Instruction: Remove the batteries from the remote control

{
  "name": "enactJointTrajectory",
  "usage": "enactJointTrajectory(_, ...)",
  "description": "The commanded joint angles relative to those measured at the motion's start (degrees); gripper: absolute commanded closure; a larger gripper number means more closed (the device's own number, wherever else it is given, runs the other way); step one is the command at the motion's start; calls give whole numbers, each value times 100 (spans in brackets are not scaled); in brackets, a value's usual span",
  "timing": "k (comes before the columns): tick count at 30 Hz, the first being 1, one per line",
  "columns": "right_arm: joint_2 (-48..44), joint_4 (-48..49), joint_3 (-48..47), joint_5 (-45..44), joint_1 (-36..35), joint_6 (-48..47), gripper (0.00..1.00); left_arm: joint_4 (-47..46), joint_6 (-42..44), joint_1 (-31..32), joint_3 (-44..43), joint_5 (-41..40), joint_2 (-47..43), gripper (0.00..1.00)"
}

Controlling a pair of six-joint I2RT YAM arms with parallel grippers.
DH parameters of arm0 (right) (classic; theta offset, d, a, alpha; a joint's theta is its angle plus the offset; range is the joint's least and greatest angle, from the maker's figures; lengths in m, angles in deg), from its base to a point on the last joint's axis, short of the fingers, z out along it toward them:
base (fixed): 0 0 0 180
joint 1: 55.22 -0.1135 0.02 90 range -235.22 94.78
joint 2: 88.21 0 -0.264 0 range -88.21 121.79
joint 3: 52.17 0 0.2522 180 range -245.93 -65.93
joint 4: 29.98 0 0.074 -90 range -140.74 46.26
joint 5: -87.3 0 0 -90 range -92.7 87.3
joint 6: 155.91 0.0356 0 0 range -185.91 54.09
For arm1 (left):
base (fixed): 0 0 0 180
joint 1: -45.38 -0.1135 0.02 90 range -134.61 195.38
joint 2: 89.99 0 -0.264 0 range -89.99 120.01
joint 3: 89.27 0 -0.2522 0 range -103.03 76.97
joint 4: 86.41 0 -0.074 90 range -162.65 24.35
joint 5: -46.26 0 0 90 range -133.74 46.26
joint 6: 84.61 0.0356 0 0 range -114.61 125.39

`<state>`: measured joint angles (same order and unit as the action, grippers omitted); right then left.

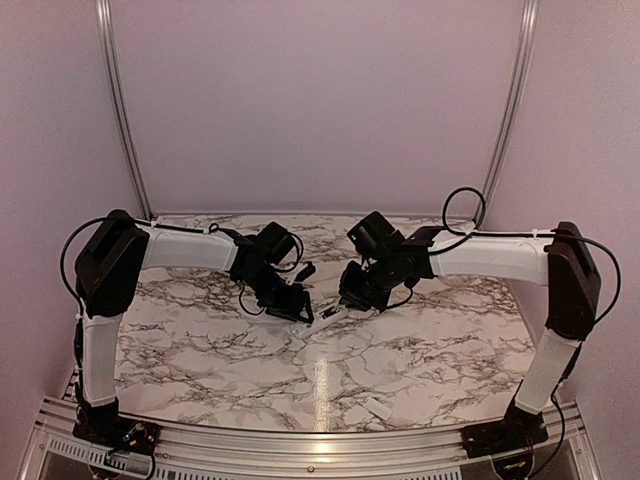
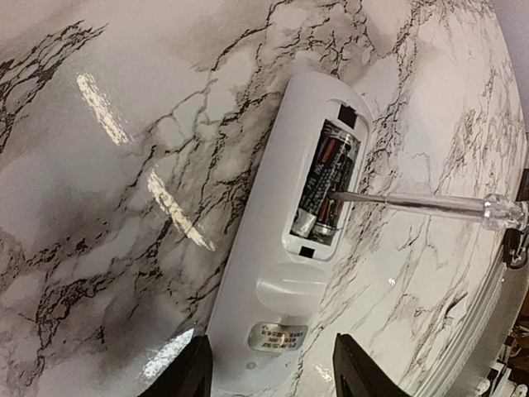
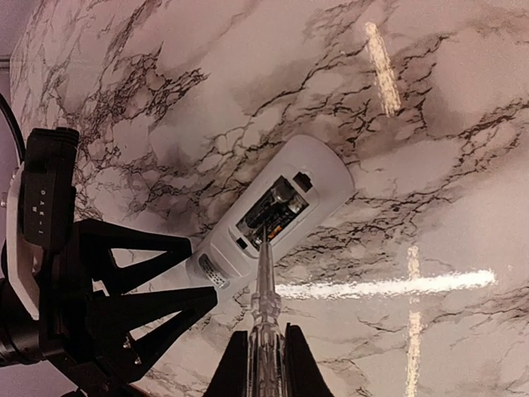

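Note:
The white remote control (image 2: 264,248) lies back face up on the marble table, its battery bay open. Two dark batteries (image 2: 326,182) sit side by side in the bay. My left gripper (image 2: 273,372) is half open around the remote's near end, one finger (image 2: 194,372) on each side. My right gripper (image 3: 266,364) is shut on the clear handle of a thin silvery screwdriver (image 3: 264,289). Its tip rests on the batteries (image 3: 273,213) at the bay's edge. The tool also shows in the left wrist view (image 2: 413,203). In the top view both grippers (image 1: 305,312) (image 1: 355,300) meet over the remote (image 1: 335,315).
A small white flat cover piece (image 1: 378,408) lies on the marble table (image 1: 220,360) near the front edge, right of centre. The left arm's black body (image 3: 50,248) fills the lower left of the right wrist view. Metal rails frame the back wall.

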<state>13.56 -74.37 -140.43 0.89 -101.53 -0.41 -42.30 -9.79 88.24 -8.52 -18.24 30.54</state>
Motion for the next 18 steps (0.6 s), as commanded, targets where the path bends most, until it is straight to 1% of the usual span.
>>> enactJointTrajectory(1,180,-265,-137,33,10,-1,100,31,-36,4,-99,147,148,48)
enactJointTrajectory(5,330,-239,-269,47,-4,-54,100,10,-82,4,-99,201,159,49)
enactJointTrajectory(8,538,-978,-690,-138,-1,-164,100,-27,-145,12,-75,264,169,49)
enactJointTrajectory(10,616,-1219,-849,-185,-2,-212,100,-57,-182,13,-50,276,157,50)
enactJointTrajectory(18,639,-725,-577,213,-1,-473,100,-117,-265,15,-20,275,137,50)
